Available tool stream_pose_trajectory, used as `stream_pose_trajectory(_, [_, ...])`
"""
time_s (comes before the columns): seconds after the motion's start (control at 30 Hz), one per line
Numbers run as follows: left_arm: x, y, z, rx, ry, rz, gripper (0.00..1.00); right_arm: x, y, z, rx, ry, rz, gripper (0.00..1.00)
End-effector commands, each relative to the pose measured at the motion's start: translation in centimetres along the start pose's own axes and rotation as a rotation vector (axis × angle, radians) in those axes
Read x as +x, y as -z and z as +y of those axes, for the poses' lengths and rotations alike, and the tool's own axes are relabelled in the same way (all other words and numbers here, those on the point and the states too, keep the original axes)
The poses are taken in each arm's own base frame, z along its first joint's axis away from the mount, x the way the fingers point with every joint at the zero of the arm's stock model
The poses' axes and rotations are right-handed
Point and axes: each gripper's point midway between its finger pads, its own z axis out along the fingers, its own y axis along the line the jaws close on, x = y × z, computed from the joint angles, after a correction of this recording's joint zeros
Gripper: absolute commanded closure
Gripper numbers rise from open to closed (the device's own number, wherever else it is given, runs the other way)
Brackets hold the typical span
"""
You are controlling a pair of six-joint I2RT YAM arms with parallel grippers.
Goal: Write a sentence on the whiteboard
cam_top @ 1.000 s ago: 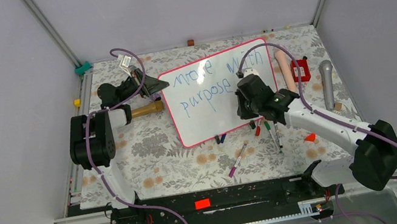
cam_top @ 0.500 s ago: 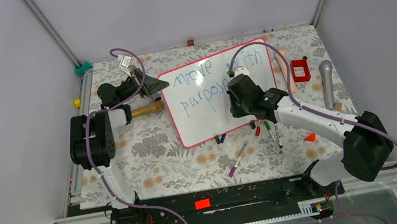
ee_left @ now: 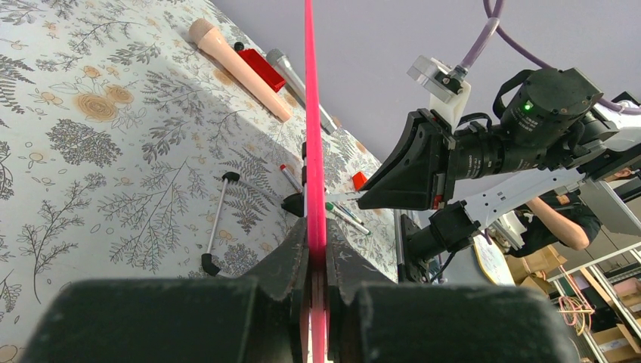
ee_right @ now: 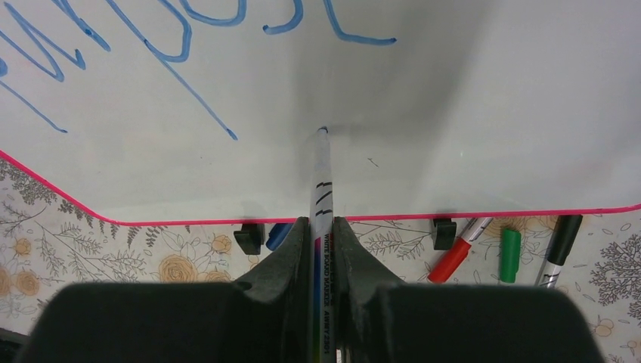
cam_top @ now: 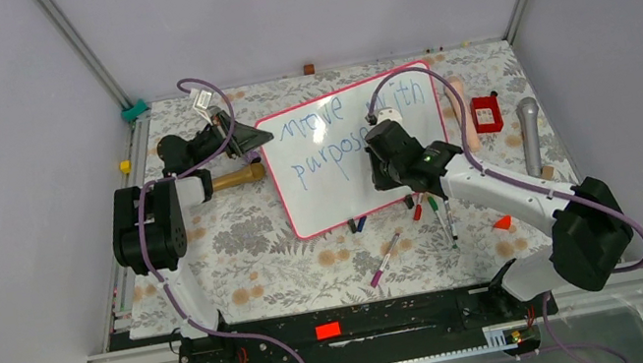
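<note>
Right gripper [ee_right: 321,234]: fingers closed on a marker [ee_right: 322,181], barrel running straight out between them, tip forward.

Left gripper [ee_left: 316,253]: clamped on the left rim of the board [cam_top: 336,201]. In the left wrist view we see the board edge-on as a pink line, so it seems to be held tilted up off the table [cam_top: 239,246].

Board position: centre of the table, near rim resting on two black feet [ee_right: 249,237]. Loose markers [ee_right: 510,254] lie just beside that rim.

Sentence [cam_top: 330,140]: blue, two slanted rows so far, reads "move with purpose".

Key relation: the marker tip sits on the blank band between the second row and the near rim, below the end of "purpose". It appears to touch the surface; we cannot confirm contact. The marker's long axis crosses the near rim roughly square and points toward the writing. The unwritten white runs to the right of the tip along the rim.

Judgement: any further stroke belongs to the right arm, travelling rightward along the row direction. The left arm is at the far left edge and only braces.
</note>
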Motion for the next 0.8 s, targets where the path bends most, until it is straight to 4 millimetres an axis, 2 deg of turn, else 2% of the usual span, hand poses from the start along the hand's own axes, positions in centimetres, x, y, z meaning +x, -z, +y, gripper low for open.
stream_pose_trajectory(0.0, [-1.1, -0.2, -1.3, 0.045, -0.125, 0.018, 1.00, 1.5, -0.8, -0.7, 0.030, -0.014, 0.021, 1.00])
stream_pose_trajectory(0.17, [-1.1, -0.2, -1.3, 0.047, -0.124, 0.019, 1.00, 2.6, -0.9, -1.0, 0.033, -0.014, 0.043, 1.00])
stream_pose_trajectory(0.47, [-1.1, -0.2, -1.4, 0.047, -0.126, 0.019, 1.00, 2.6, -1.1, -1.0, 0.036, -0.005, 0.047, 1.00])
stream_pose_trajectory(0.77, [-1.1, -0.2, -1.4, 0.047, -0.125, 0.020, 1.00, -1.5, -0.3, -0.5, 0.056, 0.034, -0.037, 1.00])
